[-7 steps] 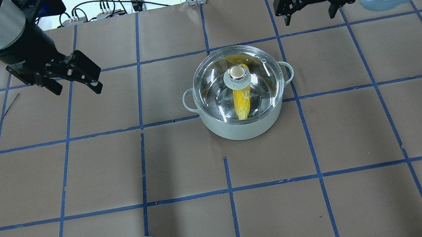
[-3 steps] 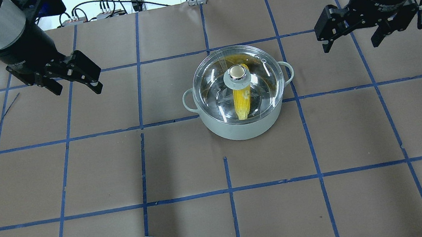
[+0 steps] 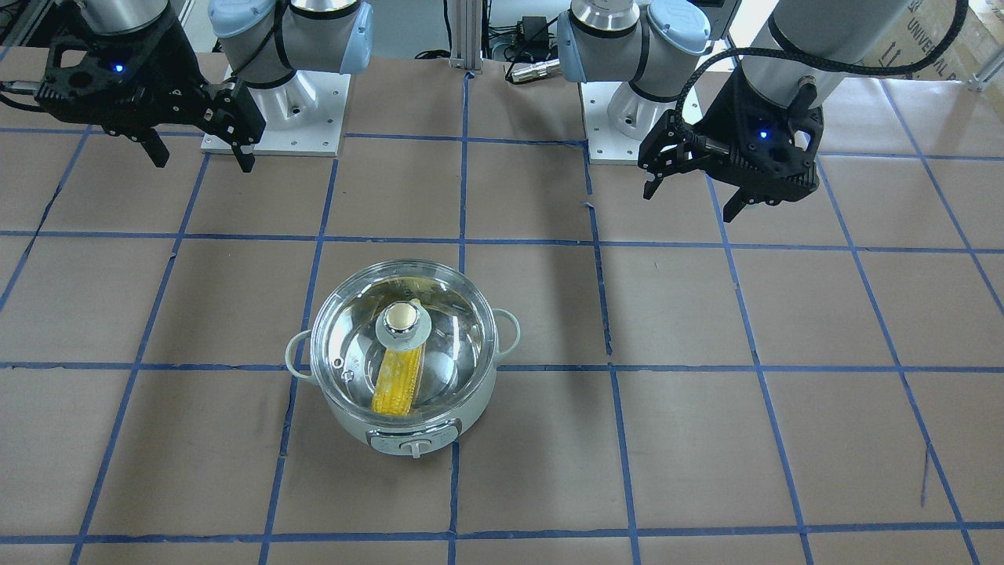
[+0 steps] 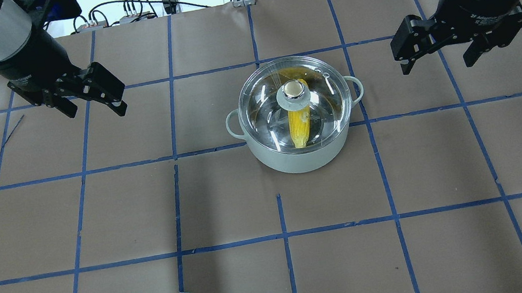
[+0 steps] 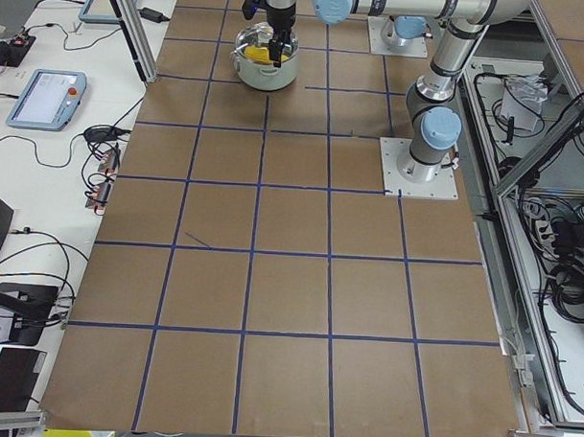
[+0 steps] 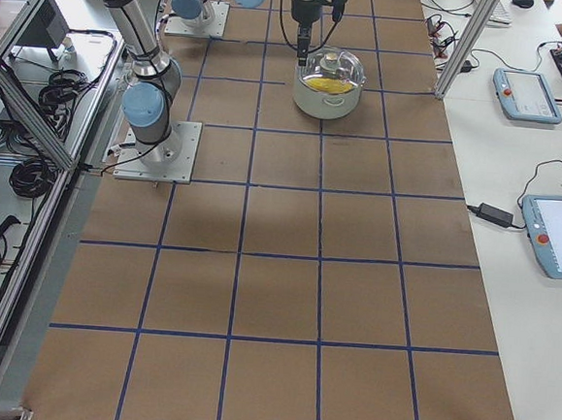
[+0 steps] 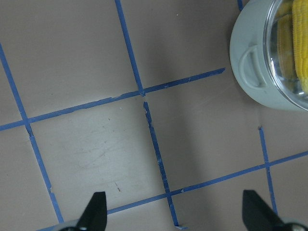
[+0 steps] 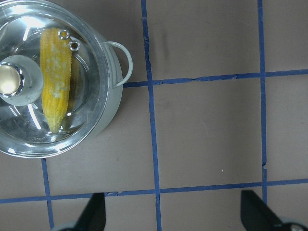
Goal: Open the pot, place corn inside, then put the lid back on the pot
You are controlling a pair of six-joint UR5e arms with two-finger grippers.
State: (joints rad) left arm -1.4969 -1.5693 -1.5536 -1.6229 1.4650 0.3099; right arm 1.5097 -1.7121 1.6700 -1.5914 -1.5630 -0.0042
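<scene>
The pale-green pot stands mid-table with the glass lid seated on it. The yellow corn lies inside, seen through the glass. The pot also shows in the front view, with the lid and corn. My left gripper hangs open and empty, left of the pot. My right gripper hangs open and empty, right of the pot. The right wrist view shows the lid and corn. The left wrist view shows the pot's handle side.
The table is covered in brown paper with a blue tape grid. Cables and connectors lie beyond the far edge. Both arm bases stand at the robot's side of the table.
My right gripper has swung further out to the right and a little nearer, still open. The left gripper, pot, lid and corn have not moved.
</scene>
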